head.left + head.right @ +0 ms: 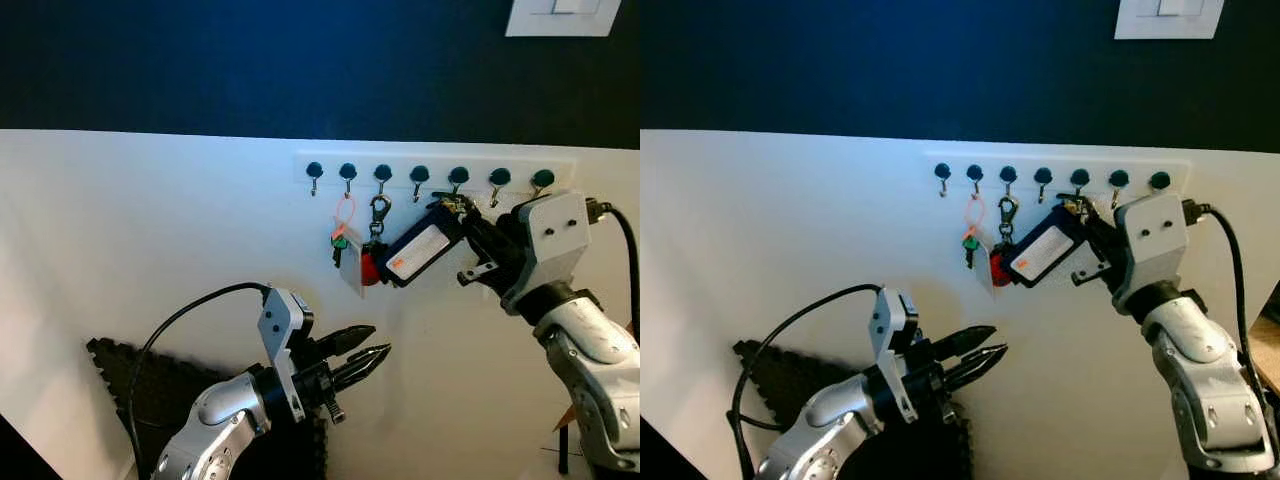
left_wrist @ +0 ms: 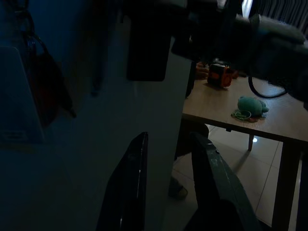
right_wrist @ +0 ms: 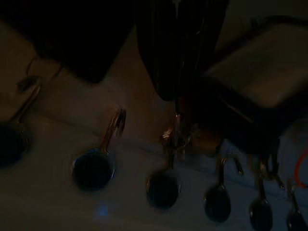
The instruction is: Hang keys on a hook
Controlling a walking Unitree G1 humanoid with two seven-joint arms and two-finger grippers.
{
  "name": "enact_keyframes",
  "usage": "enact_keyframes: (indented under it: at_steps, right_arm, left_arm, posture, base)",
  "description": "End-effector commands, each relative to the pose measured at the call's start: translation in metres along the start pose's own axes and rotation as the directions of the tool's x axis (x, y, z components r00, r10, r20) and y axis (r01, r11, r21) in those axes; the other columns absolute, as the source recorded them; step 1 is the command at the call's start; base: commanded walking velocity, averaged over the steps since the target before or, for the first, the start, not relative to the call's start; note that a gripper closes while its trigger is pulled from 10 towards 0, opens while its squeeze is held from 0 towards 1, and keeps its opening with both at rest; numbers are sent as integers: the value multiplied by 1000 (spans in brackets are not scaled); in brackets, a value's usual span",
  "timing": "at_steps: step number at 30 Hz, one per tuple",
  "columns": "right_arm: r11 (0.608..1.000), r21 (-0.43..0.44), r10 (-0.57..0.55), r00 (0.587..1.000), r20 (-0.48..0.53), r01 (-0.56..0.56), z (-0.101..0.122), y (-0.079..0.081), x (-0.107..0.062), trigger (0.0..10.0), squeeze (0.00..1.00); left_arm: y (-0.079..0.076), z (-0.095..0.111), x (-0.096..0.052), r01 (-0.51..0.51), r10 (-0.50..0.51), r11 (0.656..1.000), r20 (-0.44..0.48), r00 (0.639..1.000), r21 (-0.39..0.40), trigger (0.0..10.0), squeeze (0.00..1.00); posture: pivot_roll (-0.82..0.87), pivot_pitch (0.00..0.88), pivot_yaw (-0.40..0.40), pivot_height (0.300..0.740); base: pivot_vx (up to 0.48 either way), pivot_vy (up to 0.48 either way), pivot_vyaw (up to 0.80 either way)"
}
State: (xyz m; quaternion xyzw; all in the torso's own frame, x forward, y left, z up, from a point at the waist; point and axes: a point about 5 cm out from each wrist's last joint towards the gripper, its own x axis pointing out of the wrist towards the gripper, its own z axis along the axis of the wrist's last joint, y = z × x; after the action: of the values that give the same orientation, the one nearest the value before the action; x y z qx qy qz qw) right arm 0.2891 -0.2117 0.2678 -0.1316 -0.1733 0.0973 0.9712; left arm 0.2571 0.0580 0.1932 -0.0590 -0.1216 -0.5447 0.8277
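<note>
White wall's hook rail carries round dark knobs; right gripper grasps dark rectangular key fob below it, left gripper released.

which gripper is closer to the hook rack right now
Right. The right gripper is up at the hook rack, holding the dark key tag. The left gripper hovers well below it.

Right end effector fingertips hidden behind dark key tag, light switch cut off at top edge
</note>
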Motion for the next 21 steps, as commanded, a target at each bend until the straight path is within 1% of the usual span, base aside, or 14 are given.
enact_keyframes:
  at_steps: [1, 12, 18, 19, 20, 21]
  right_arm:
    - [1000, 14, -9, 1000, -26, 10, -10, 2, -2, 10000, 0]
    - [999, 4, -32, 998, -47, 33, -19, 4, -8, 10000, 0]
    - [999, 30, -31, 998, -51, 32, -24, 6, -10, 10000, 0]
    - [998, 49, -32, 999, -41, 34, -23, 6, -10, 10000, 165]
    - [997, 59, -37, 999, -34, 38, -22, 6, -10, 10000, 769]
    - [997, 65, -41, 999, -29, 42, -22, 5, -11, 10000, 1000]
  left_arm:
    - [-2, -1, -2, 15, -15, 1000, -19, 1000, 14, 10000, 0]
    - [-2, 0, -3, 15, -14, 1000, -24, 1000, 17, 10000, 0]
    - [-2, 0, -2, 14, -14, 1000, -23, 1000, 19, 10000, 0]
    - [-2, 0, -2, 14, -14, 1000, -23, 1000, 20, 10000, 0]
    - [-2, 0, -2, 14, -13, 1000, -24, 1000, 20, 10000, 0]
    - [-2, 0, -2, 14, -13, 1000, -24, 1000, 21, 10000, 0]
  posture:
    - [64, 75, 65, 740]
    - [64, 80, 68, 740]
    - [65, 81, 67, 740]
    - [67, 81, 67, 740]
    - [67, 81, 67, 740]
    - [67, 82, 67, 740]
  base:
    - [0, 0, 0]
    - [0, 0, 0]
    - [0, 0, 0]
    - [0, 0, 0]
    - [0, 0, 0]
    - [0, 0, 0]
